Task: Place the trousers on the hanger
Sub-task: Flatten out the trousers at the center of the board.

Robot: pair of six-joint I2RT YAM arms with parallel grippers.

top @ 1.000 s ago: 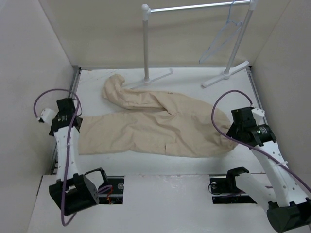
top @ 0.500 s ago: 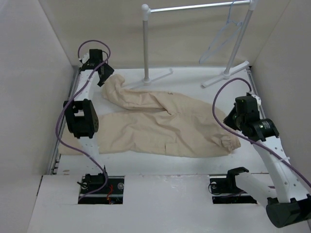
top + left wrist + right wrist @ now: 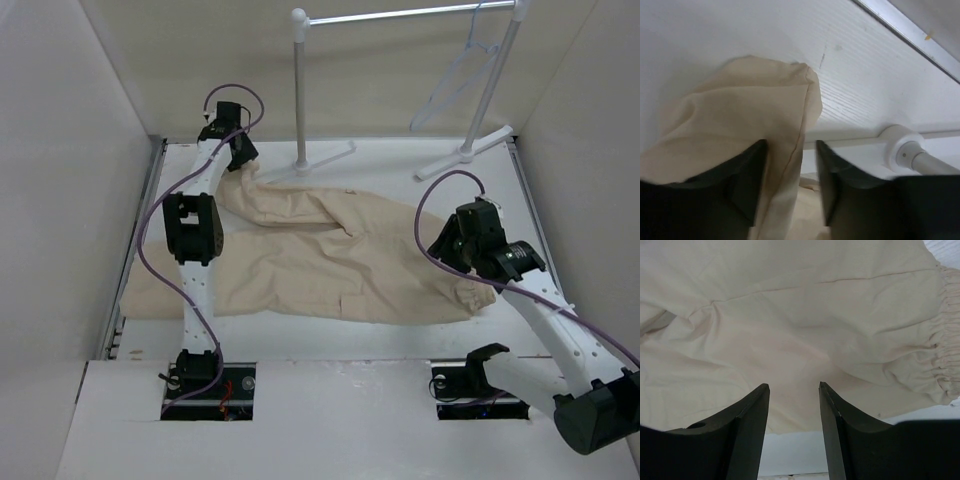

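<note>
The beige trousers (image 3: 330, 260) lie spread flat on the white table, waist to the right and two legs to the left. My left gripper (image 3: 240, 152) reaches to the far left, at the end of the upper leg. In the left wrist view its jaws (image 3: 790, 155) are open, with the edge of the leg cuff (image 3: 740, 115) lying between them. My right gripper (image 3: 442, 250) hovers over the waist end; in the right wrist view it (image 3: 794, 390) is open above the cloth (image 3: 790, 315), with the gathered waistband (image 3: 946, 350) to its right. The pale hanger (image 3: 455, 85) hangs on the rail at the back right.
A white tube rack (image 3: 298, 90) stands at the back, with its left post's foot (image 3: 325, 158) next to the upper leg and its right foot (image 3: 465, 155) further right. The rack's post base (image 3: 903, 150) is close to my left gripper. Side walls enclose the table.
My left arm swung from the near left side out to the far end of the upper trouser leg. My right gripper moved left over the waist end.
</note>
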